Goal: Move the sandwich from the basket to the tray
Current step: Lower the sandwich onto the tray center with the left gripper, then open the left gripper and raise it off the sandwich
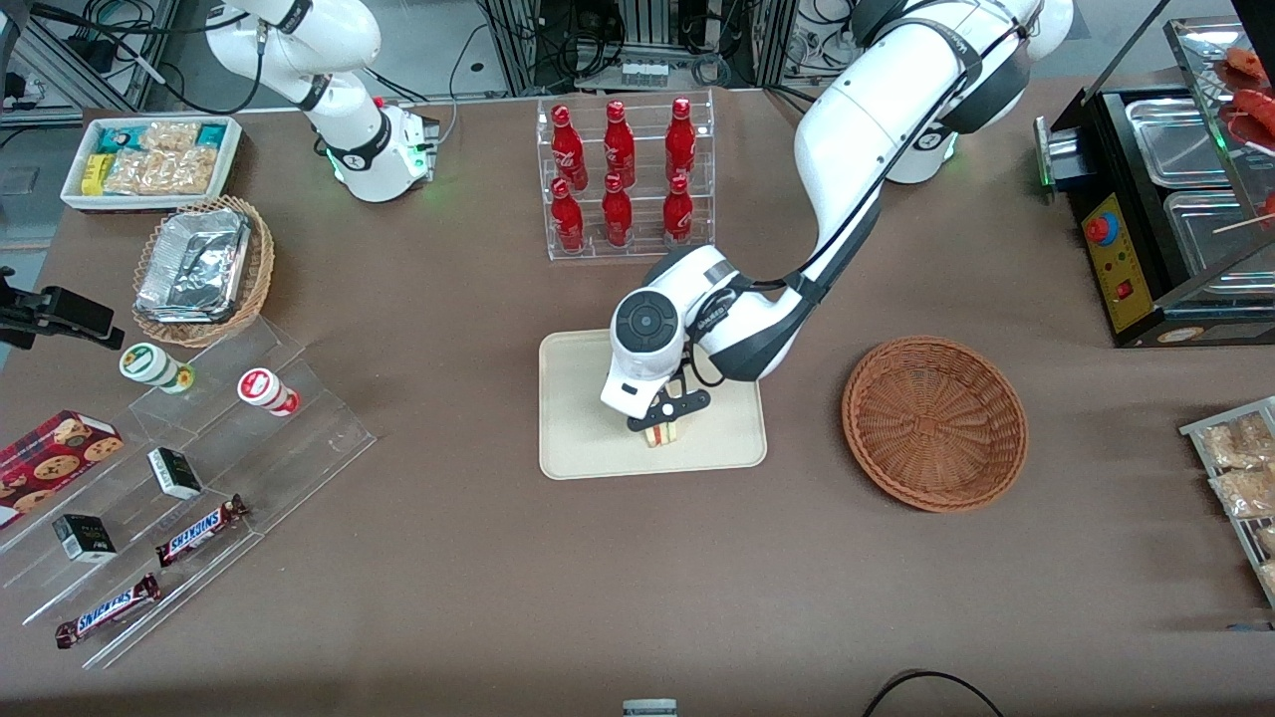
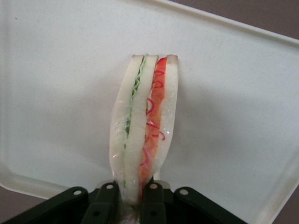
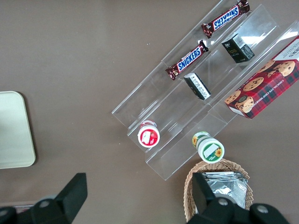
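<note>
My gripper [image 1: 662, 420] hangs over the cream-beige tray [image 1: 578, 438], shut on the sandwich [image 1: 661, 433]. In the left wrist view the sandwich [image 2: 142, 126] is a clear-wrapped wedge of white bread with green and red filling, pinched at its lower end between the two black fingers [image 2: 106, 205], with the tray [image 2: 56, 93] surface right under it. I cannot tell whether the sandwich touches the tray. The reddish-brown wicker basket [image 1: 934, 422] sits beside the tray, toward the working arm's end of the table, with nothing in it.
A clear rack of red bottles [image 1: 623, 179] stands farther from the front camera than the tray. Toward the parked arm's end are a clear stepped display [image 1: 189, 498] with snack bars and small boxes, a tan basket of foil trays [image 1: 199, 269] and a white bin of snacks [image 1: 149, 159]. A black warmer [image 1: 1175, 199] stands at the working arm's end.
</note>
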